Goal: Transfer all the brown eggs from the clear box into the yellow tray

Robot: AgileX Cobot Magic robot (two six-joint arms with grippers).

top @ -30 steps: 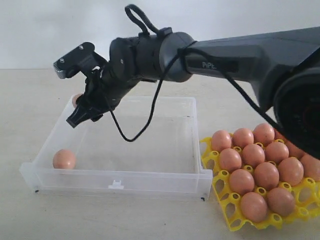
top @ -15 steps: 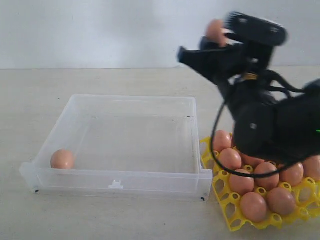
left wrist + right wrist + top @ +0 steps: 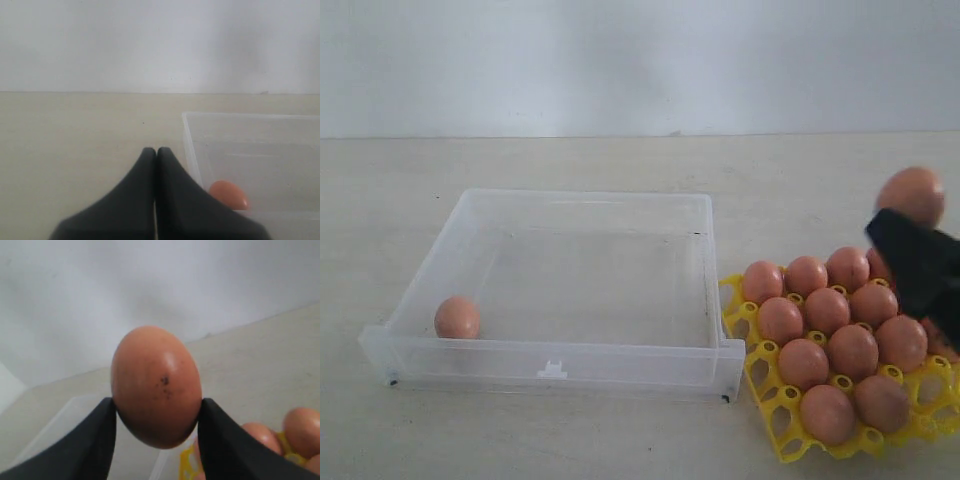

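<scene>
Our right gripper (image 3: 156, 407): raised over the tray (image 3: 767, 400), clamping an egg (image 3: 156, 375). Our left gripper (image 3: 156, 155): fingers pressed together, empty, raised beside the box (image 3: 192, 150) holding another egg (image 3: 229, 194)

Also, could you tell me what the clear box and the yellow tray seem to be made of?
The clear box looks like thin, glossy transparent plastic: the tabletop shows through its walls and its rims catch the light. The yellow tray looks like opaque moulded plastic with a slight sheen, formed as an openwork lattice. Both are judged by look only.
</scene>
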